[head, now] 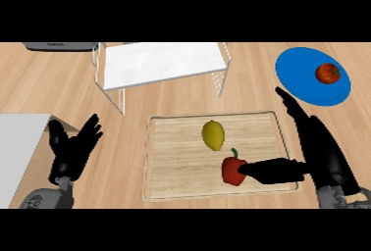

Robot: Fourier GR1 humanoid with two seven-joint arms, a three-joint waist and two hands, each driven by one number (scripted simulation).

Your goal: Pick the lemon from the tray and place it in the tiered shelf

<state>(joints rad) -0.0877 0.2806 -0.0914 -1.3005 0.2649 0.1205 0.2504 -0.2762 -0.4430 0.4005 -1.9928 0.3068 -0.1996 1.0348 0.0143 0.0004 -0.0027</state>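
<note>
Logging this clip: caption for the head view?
Yellow lemon and red bell pepper on wooden tray; black right hand alongside.

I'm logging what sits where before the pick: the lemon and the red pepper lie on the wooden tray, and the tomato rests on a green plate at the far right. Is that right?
Not quite. In the head view the lemon and the red pepper do lie on the wooden tray, but the tomato rests on a blue plate, not a green one, at the far right.
</note>
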